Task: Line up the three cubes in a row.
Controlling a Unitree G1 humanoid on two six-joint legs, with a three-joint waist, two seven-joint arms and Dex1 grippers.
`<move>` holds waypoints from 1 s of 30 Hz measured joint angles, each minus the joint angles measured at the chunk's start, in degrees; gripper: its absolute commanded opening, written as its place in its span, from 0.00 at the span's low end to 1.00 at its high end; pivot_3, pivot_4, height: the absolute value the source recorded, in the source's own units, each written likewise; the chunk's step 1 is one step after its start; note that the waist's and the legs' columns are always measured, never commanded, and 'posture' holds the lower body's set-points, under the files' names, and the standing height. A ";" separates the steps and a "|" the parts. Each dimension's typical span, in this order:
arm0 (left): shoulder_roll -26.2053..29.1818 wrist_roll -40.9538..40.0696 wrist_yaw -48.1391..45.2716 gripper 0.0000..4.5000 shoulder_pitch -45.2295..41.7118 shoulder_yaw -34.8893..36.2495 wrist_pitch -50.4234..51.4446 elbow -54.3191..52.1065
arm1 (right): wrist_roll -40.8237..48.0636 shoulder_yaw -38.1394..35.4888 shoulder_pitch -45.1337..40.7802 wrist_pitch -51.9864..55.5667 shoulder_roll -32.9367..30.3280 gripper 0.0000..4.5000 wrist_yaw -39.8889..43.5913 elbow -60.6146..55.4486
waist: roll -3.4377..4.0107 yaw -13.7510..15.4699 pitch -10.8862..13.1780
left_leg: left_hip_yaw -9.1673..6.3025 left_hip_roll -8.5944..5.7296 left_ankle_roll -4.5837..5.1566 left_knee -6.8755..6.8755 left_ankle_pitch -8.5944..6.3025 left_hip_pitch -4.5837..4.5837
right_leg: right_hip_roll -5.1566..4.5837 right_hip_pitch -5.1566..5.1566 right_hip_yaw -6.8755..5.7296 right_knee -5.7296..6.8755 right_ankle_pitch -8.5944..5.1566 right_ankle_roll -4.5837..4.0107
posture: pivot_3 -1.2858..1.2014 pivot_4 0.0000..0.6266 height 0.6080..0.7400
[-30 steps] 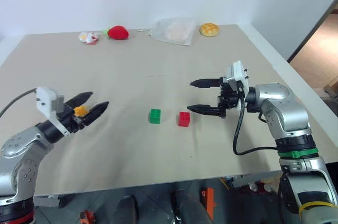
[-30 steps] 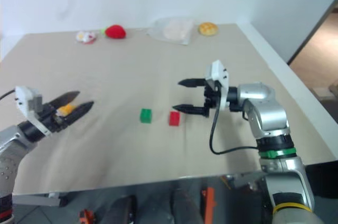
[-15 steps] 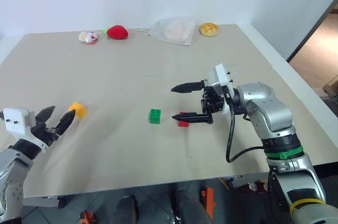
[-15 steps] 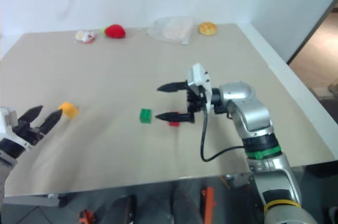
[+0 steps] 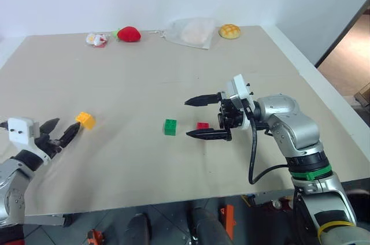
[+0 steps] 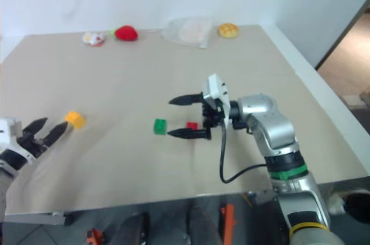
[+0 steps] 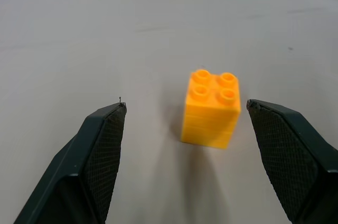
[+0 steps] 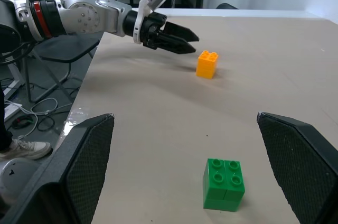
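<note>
Cube yellow (image 5: 85, 119): we've dropped it far left (off-row), left gripper (image 5: 60, 132) released.
Right gripper (image 5: 199, 117): spread, now hovering over red cube (image 5: 202, 125).

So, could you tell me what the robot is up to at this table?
It is lining up three toy blocks. The yellow block stands alone on the table, with the open left hand just to the left of it and nothing held. The open right hand hovers by the red block, which sits next to the green block. The yellow one is still far from the other two.
</note>
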 measured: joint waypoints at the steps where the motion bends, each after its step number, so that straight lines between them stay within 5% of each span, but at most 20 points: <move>1: 0.01 0.09 -0.61 0.84 -0.21 -0.82 -0.04 -0.01 | 0.00 -0.01 0.00 0.00 -0.07 1.00 -0.02 0.00 | 0.00 0.00 0.00 | 0.00 0.00 0.00 0.00 0.00 -0.01 | 0.00 -0.01 0.00 0.00 0.00 0.00 | 0.52 0.24 1.00; 26: -0.58 4.58 -3.02 0.84 -9.92 -6.84 -5.31 15.33 | 0.01 -0.32 0.88 -0.04 -1.52 1.00 -1.03 -0.91 | -0.03 0.05 -0.02 | 0.01 0.00 0.00 0.02 0.00 -0.02 | 0.02 -0.01 0.02 0.03 0.06 0.06 | 0.52 0.24 1.00; 30: -0.59 5.12 -4.60 0.53 -12.46 -7.74 -7.03 18.46 | 0.03 -0.34 1.11 -0.03 -1.60 1.00 -1.22 -1.21 | -0.04 0.09 -0.03 | 0.02 0.00 0.00 0.04 0.01 -0.01 | 0.01 0.00 0.03 0.04 0.08 0.06 | 0.52 0.24 1.00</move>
